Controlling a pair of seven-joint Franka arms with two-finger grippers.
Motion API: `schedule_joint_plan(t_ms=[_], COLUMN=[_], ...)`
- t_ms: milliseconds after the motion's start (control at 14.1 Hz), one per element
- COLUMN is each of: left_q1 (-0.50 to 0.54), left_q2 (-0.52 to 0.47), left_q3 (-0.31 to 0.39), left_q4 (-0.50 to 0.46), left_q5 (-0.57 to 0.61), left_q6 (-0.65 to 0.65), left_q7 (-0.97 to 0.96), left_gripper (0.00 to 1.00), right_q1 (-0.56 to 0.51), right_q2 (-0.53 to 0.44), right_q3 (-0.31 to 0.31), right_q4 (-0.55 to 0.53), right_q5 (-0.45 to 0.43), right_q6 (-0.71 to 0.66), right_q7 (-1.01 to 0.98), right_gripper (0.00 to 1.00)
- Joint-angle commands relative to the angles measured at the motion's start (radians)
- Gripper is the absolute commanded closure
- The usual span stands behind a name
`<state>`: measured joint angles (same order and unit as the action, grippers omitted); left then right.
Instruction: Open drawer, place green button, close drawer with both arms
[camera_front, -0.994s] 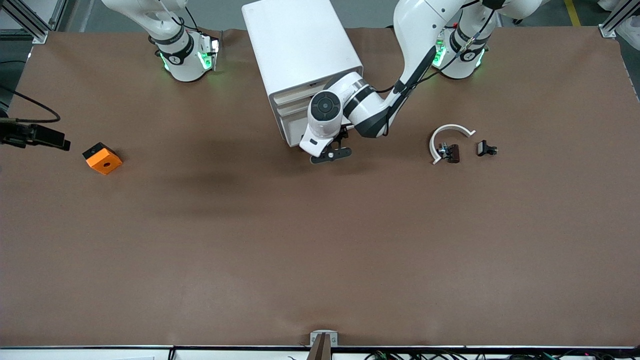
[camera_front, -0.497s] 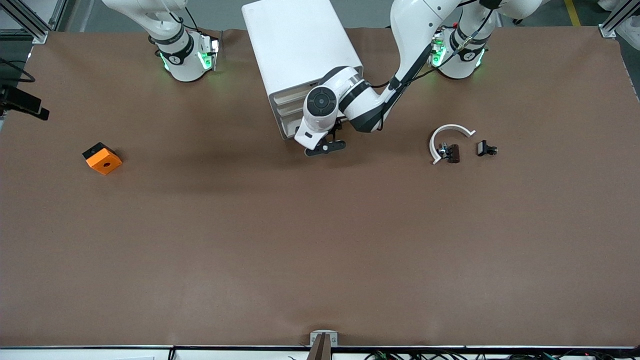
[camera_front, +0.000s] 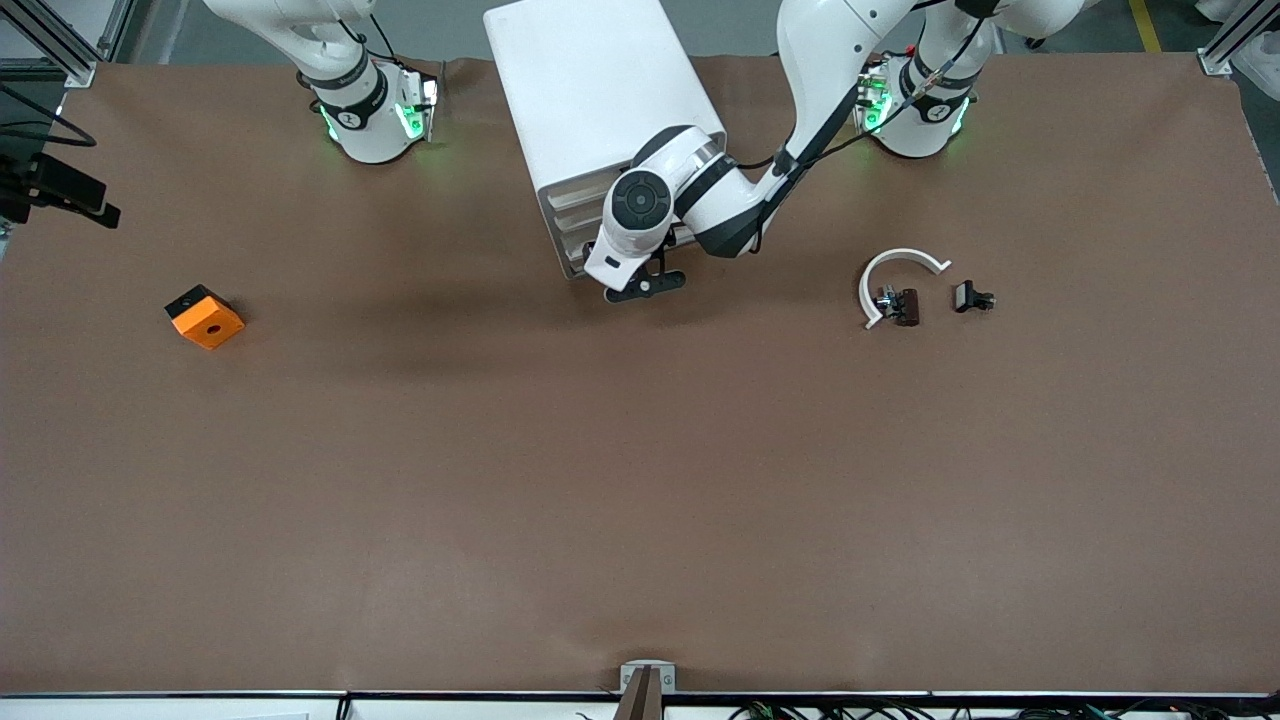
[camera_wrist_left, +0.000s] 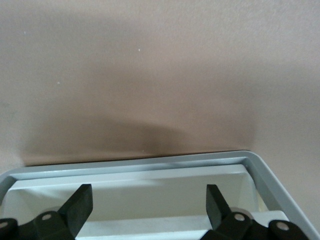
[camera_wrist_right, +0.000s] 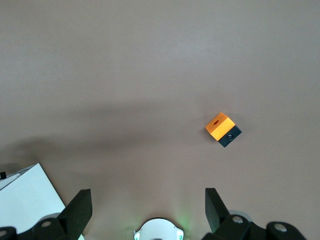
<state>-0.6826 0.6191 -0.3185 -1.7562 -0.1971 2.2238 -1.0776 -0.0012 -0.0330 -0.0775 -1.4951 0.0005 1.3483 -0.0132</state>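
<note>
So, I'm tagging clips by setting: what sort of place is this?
Probably a robotics lab bench: a brown-covered table, two bolted-down white arms, the left arm reaching to a white drawer cabinet, aluminium framing at the corners.

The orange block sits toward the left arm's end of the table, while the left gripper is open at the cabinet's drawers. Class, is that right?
Not quite. In the front view the orange block lies toward the right arm's end of the table. The rest holds: the left gripper is open at the cabinet drawers.
</note>
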Motion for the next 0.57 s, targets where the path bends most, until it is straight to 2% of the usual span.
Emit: schedule_joint_plan(t_ms=[0,142,497], left_q1=[0.0,0.0,0.0], left_q2=[-0.016,-0.016,-0.012], left_q3=[-0.02,-0.022,-0.028], left_q4=[-0.032,-0.035,-0.035], left_q5=[-0.028,-0.034,-0.067], left_q6=[0.011,0.011,0.011], left_q7=[0.004,0.004,0.004], left_gripper=[0.0,0.0,0.0], right_q1=[0.007,0.007,0.012], right_q2=[-0.076,-0.142,-0.143], right_q3=[0.001,0.001,0.004], right_q4=[-0.092,-0.186,-0.189], right_q5=[-0.002,-0.004,-0.005], right_q6=[0.05,0.115,0.133], right_q7=[-0.001,-0.002,-0.002], right_gripper=[0.0,0.0,0.0])
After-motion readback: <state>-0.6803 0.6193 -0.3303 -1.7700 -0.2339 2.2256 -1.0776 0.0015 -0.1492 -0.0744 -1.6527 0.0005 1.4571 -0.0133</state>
